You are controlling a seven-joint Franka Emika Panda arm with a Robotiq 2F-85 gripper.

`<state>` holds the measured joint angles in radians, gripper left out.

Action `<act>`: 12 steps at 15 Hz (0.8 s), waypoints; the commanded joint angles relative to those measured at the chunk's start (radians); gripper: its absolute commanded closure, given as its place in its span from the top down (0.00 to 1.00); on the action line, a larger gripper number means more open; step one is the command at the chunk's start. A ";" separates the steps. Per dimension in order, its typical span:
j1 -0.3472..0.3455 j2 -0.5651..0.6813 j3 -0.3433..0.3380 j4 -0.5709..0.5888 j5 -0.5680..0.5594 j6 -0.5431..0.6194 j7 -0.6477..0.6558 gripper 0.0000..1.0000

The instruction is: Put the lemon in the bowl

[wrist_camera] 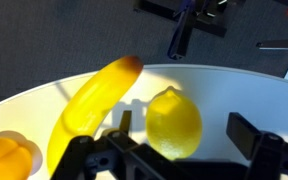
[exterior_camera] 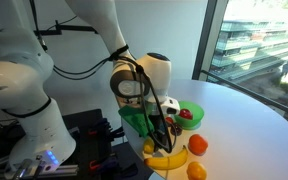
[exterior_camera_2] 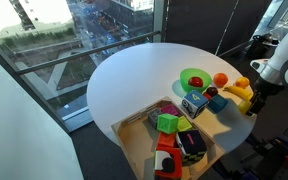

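Observation:
The pale-yellow lemon [wrist_camera: 174, 122] lies on the white round table [wrist_camera: 234, 90], right beside the long banana [wrist_camera: 89, 105]. My gripper [wrist_camera: 187, 138] is open and low over the lemon, one finger on each side, not closed on it. In an exterior view the gripper [exterior_camera: 160, 128] hangs just above the banana [exterior_camera: 168, 158], in front of the lime-green bowl [exterior_camera: 197, 108], which holds a small red object [exterior_camera: 185, 115]. The bowl also shows in the exterior view [exterior_camera_2: 187, 73] from the far side of the table, a short way from the gripper [exterior_camera_2: 254, 98].
Two orange fruits [exterior_camera: 197, 146] [exterior_camera: 196, 171] lie near the banana at the table edge; one shows at the wrist view's corner [wrist_camera: 6, 158]. A wooden tray [exterior_camera_2: 134, 135] of colourful toy blocks [exterior_camera_2: 169, 123] sits next to the bowl. Windows stand beside the table.

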<state>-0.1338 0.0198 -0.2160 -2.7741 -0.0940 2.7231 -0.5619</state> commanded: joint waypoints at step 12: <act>-0.045 -0.083 0.018 0.016 0.023 -0.065 0.035 0.33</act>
<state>-0.1624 0.0144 -0.1992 -2.7650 -0.0839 2.7292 -0.5509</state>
